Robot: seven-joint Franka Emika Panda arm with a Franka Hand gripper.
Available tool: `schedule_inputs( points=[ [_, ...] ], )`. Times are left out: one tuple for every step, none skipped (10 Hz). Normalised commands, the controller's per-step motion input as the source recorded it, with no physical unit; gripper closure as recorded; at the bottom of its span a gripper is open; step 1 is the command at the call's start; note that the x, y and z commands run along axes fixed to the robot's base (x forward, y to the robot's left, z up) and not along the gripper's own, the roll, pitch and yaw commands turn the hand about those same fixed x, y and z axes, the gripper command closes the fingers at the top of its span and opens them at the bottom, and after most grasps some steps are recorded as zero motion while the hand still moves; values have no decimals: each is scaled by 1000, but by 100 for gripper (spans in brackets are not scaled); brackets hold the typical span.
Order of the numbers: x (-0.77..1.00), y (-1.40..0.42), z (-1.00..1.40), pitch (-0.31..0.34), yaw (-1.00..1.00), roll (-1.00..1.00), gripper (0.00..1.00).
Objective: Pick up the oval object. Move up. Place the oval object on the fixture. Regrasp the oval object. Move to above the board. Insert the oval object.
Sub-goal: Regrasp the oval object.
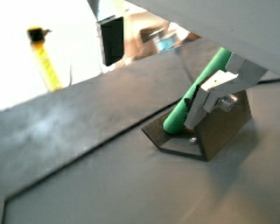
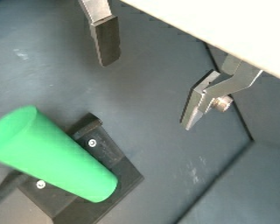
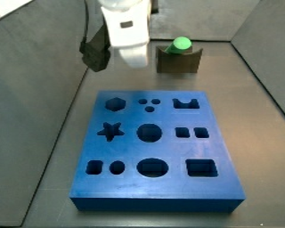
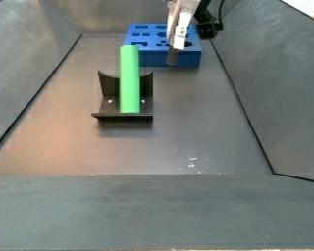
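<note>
The bright green oval object (image 4: 130,76) leans in the notch of the dark fixture (image 4: 123,110), and nothing grips it. In one wrist view the oval object (image 2: 52,164) and the fixture (image 2: 99,149) lie off to one side of my fingers. My gripper (image 2: 154,74) is open with only bare grey floor between its silver fingers (image 2: 104,42). In a side view the gripper (image 3: 132,59) hangs beside the fixture (image 3: 178,62), behind the blue board (image 3: 151,142). One finger (image 1: 216,91) stands in front of the oval object (image 1: 189,101) but apart from it.
The board (image 4: 157,41) with its shaped holes lies between the grey bin walls (image 4: 42,78). A yellow post (image 1: 42,57) shows outside the bin in a wrist view.
</note>
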Motion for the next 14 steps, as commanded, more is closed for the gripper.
schedule_inputs(
  points=[
    [42, -5, -16, 720, -233, 373, 0],
    [61, -12, -21, 707, -28, 297, 0],
    [59, -31, -20, 681, 147, 248, 0],
    [68, -48, -2, 608, 311, 194, 0],
    [75, -43, -6, 512, 394, 162, 0],
    [72, -41, -12, 348, 459, 138, 0],
    [65, -43, -11, 230, 467, 121, 0],
    [62, -43, -9, 156, 455, 110, 0],
    [57, -38, -2, 39, 403, 85, 0],
    [52, -35, -10, -29, 361, 72, 0],
    [45, -38, -12, -93, 291, 71, 0],
    [41, -39, -9, -105, 252, 70, 0],
    [1000, -21, -4, -109, 136, 38, 0],
    [1000, -19, -9, -104, 84, 41, 0]
  ],
)
